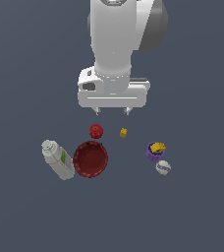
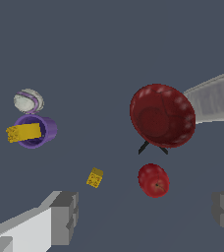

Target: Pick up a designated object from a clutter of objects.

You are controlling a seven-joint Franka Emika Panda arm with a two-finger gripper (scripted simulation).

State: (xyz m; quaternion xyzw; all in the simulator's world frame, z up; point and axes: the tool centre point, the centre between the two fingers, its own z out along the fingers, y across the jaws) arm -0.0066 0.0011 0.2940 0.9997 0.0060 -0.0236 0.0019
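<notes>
Gripper (image 1: 113, 111) hangs high above the desk (image 1: 197, 211) with its jaws spread wide and nothing between them. Taking the purple cup (image 1: 153, 153) as the landmark: the yellow chunk (image 1: 157, 147) sits on or in its mouth, the white-purple ball (image 1: 163, 168) lies just beside it, the tiny cube (image 1: 123, 132) lies well apart toward the exterior view's left, and farther that way are the red apple (image 1: 96, 131), the red bowl (image 1: 90, 159) and the bottle (image 1: 58, 159), which touches the bowl.

The step in hand looks like the approach. To do it well, I judge the gripper should first shift across until it is centred over the cup, passing the cube, which is the wrong yellow piece. Then it should descend straight, jaws kept wide, and close across the chunk's narrower side above the cup rim, so the fingers do not pinch the cup or nudge the ball.

The chunk is bright yellow, jagged and blocky, roughly as wide as the cup's mouth and sticking out past the rim on one side.
</notes>
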